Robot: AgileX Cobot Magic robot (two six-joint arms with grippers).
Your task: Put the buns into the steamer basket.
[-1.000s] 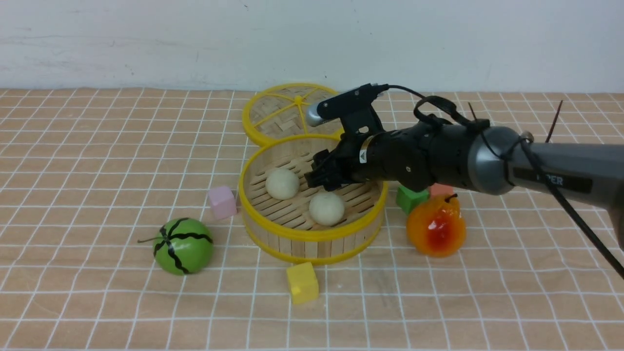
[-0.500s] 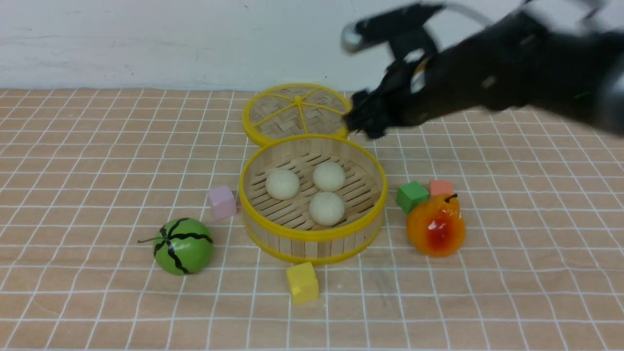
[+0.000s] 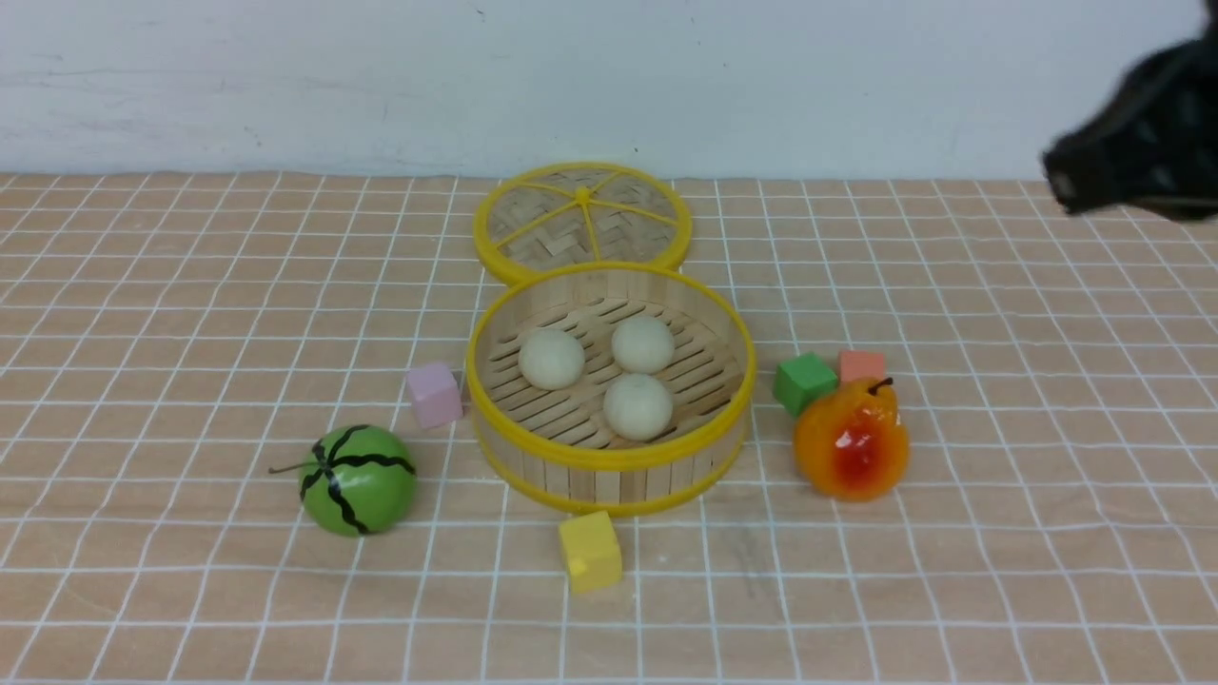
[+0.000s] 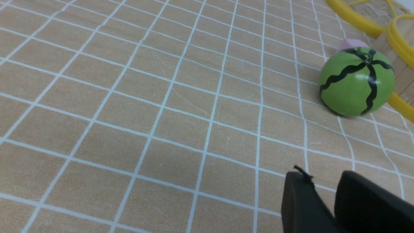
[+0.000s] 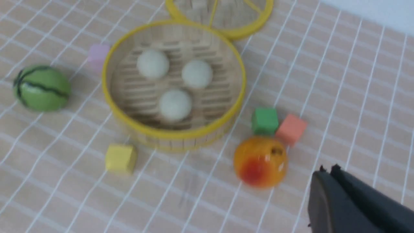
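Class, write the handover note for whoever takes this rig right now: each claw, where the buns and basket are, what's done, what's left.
Right claw: shut, empty, raised clear of the table.
Left claw: slightly open, empty, low beside the watermelon toy.
Buns: all three inside the steamer basket.
Done: buns are loaded.
Left: nothing for the buns; the lid lies behind the basket.
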